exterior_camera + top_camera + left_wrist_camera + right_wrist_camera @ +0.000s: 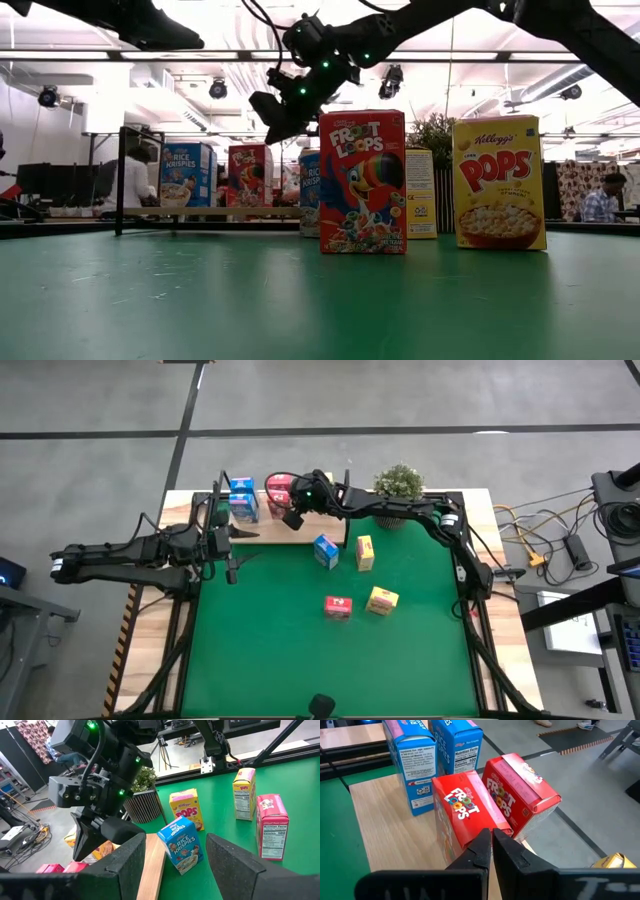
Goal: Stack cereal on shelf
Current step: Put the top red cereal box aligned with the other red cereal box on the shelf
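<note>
Hovering above the shelf (pixel 290 520), our right gripper (pixel 491 845) has its fingers pressed together, holding nothing, beside 2 red boxes (pixel 490 800) near 2 blue boxes (pixel 243 500). We count 4 boxes on the mat (pixel 300 650); our left gripper (pixel 172 857) waits open.

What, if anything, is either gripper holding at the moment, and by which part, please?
Nothing is held. The right gripper is shut and empty above the Froot Loops boxes on the shelf. The left gripper is open, with no box between its fingers.
</note>
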`<control>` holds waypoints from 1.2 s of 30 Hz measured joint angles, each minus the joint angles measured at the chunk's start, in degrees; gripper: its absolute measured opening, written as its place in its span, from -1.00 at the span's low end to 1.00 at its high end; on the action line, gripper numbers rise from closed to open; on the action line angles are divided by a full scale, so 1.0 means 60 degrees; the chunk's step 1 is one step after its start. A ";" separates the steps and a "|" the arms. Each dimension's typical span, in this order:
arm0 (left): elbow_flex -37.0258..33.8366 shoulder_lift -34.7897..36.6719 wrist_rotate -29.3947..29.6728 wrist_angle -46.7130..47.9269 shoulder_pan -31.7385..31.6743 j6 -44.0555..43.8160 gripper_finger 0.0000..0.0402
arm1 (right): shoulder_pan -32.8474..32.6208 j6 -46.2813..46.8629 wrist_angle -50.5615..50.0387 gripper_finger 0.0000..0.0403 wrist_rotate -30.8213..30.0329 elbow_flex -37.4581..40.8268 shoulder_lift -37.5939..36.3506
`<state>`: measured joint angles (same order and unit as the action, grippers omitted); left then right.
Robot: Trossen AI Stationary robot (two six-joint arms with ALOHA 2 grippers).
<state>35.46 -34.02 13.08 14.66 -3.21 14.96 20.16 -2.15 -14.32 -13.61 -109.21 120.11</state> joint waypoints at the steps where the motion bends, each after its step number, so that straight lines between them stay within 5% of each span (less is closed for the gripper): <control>1: 0.0000 0.0000 0.0000 0.0000 -0.0002 0.0000 -0.04 | 0.0000 0.0000 -0.0046 -0.96 -0.0004 0.0000 0.0000; 36: 0.0000 -0.0004 -0.0004 0.0022 -0.0002 -0.0004 -0.04 | 0.0146 -0.0066 -0.0040 -0.96 -0.0011 0.0025 0.0299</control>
<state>35.46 -34.04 13.06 14.79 -3.22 14.94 21.04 -2.55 -14.56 -13.67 -109.06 121.91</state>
